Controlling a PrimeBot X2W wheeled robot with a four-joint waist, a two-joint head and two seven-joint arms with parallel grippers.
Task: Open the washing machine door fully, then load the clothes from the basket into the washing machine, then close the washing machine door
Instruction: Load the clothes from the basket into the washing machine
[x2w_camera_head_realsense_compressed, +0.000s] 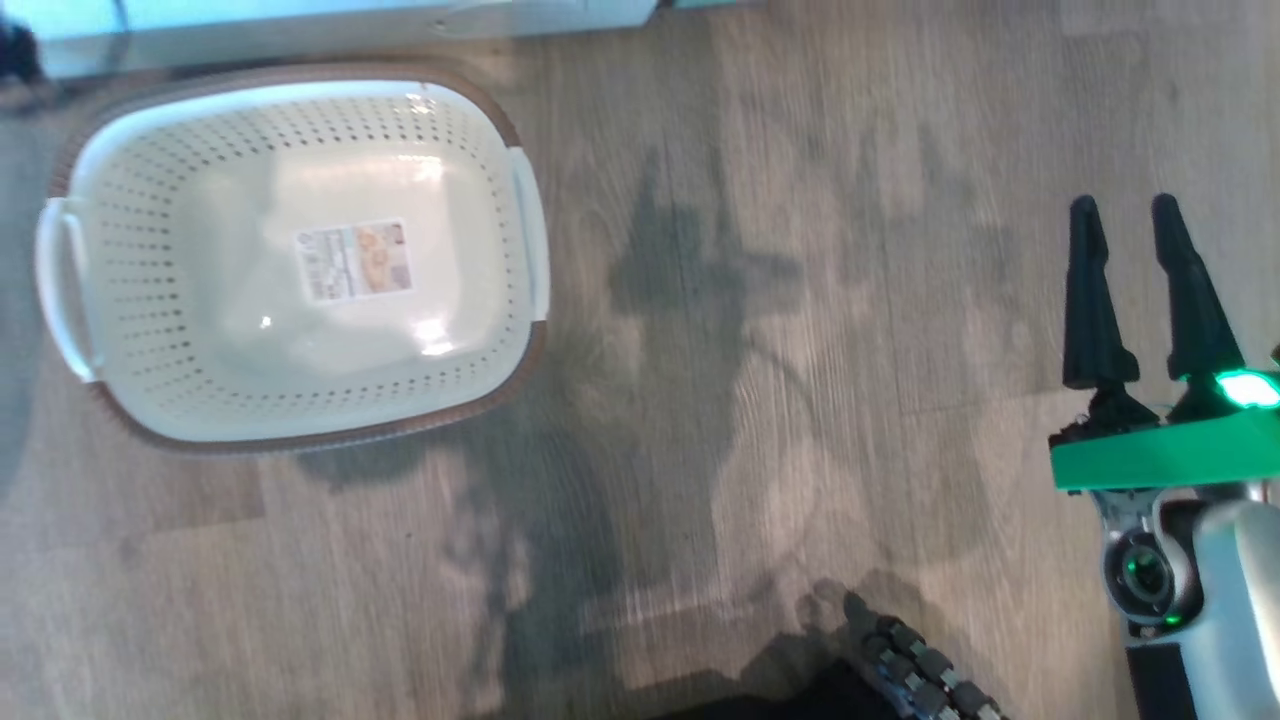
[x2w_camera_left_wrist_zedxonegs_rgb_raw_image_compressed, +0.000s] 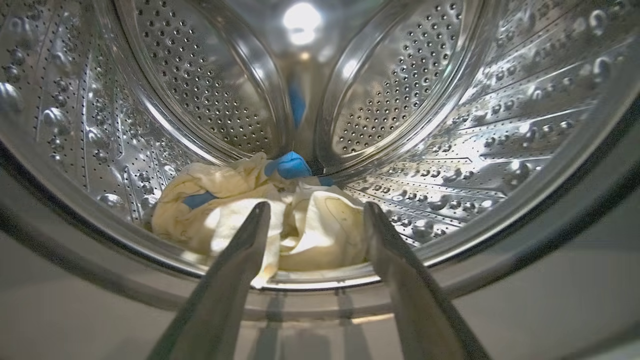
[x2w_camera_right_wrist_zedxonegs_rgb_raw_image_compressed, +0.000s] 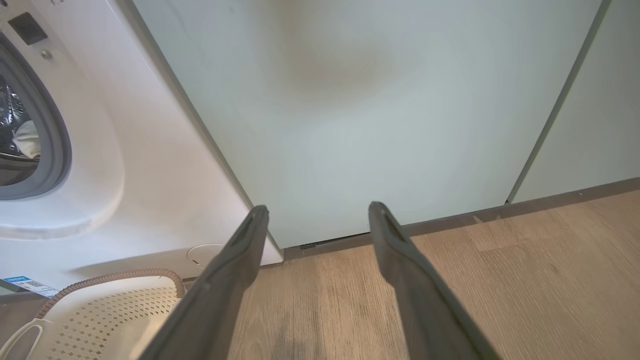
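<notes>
Pale yellow clothes (x2w_camera_left_wrist_zedxonegs_rgb_raw_image_compressed: 225, 185) lie bunched in the shiny drum (x2w_camera_left_wrist_zedxonegs_rgb_raw_image_compressed: 500, 125). The left hand (x2w_camera_left_wrist_zedxonegs_rgb_raw_image_compressed: 317, 210) and right hand (x2w_camera_head_realsense_compressed: 1127, 210) are both wide open.

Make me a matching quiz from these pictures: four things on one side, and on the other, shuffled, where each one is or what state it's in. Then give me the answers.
Things:
1. basket
2. clothes
3. left gripper
4. right gripper

Places or states:
A. heaped inside the steel drum
B. open, over the wooden floor, facing a pale green cabinet panel
C. empty, standing on the floor
D. open, pointing into the drum's mouth

Pairs: 1-C, 2-A, 3-D, 4-B.
</notes>
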